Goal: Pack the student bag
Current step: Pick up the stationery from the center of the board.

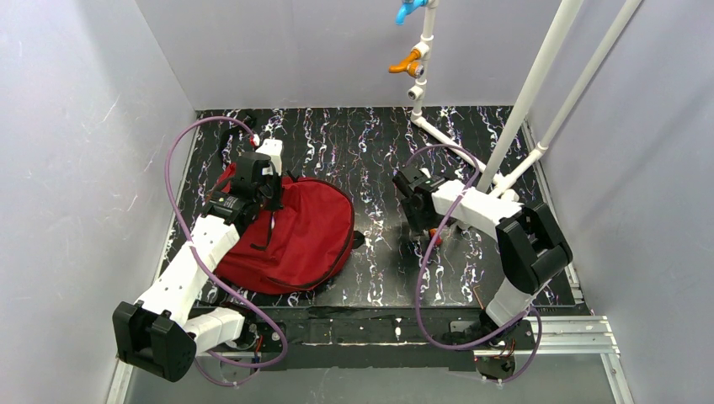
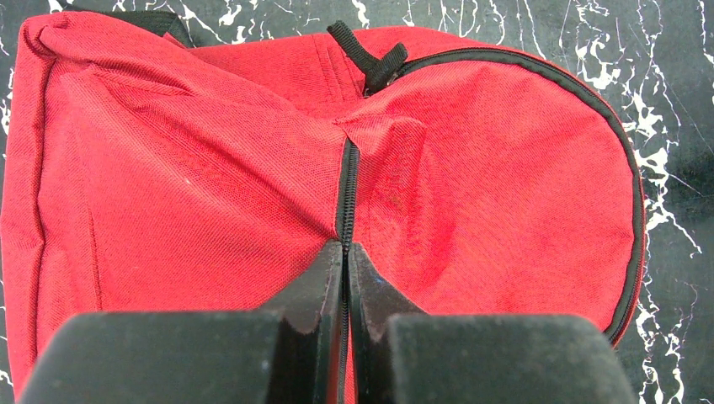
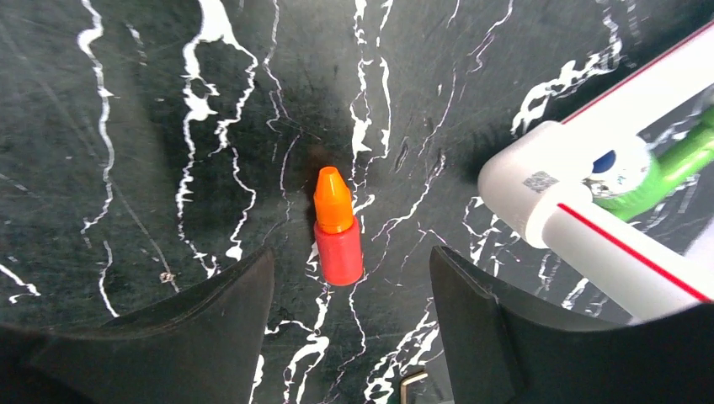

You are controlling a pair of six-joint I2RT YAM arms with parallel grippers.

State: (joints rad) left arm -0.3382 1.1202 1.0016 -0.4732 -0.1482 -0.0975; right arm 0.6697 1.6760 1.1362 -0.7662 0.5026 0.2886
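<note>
– Pincers first: how does the left pincer [image 2: 345,252] stand?
– Pressed together, tips down on the black zip line [image 2: 346,194] of the dark red soft fabric student bag [image 2: 194,168]. The zip runs straight in between the two fingers. Whether they nip the pull or only cloth, I cannot tell.
– And where does the bag lie?
– Flat on the black, white-veined table [image 1: 370,151], along its left edge and reaching nearly to the near edge. Its rounded, black-trimmed side faces the middle of the table. A black webbing tab [image 2: 366,50] stands out beyond the pincer's tips.
– The right pincer [image 3: 352,257]?
– Spread wide, gripping nothing. It hangs over the right half of the table, well apart from the bag.
– Anything under it?
– One small red plastic dropper bottle with an orange cone cap [image 3: 337,231]. It lies on its side on the table, in the gap between the two fingers and touching neither. The cap points away from the pincer.
– What else is near?
– A white plastic pipe with a thin red stripe [image 3: 589,252], just beside one finger, and a green piece [image 3: 674,172] behind it.
</note>
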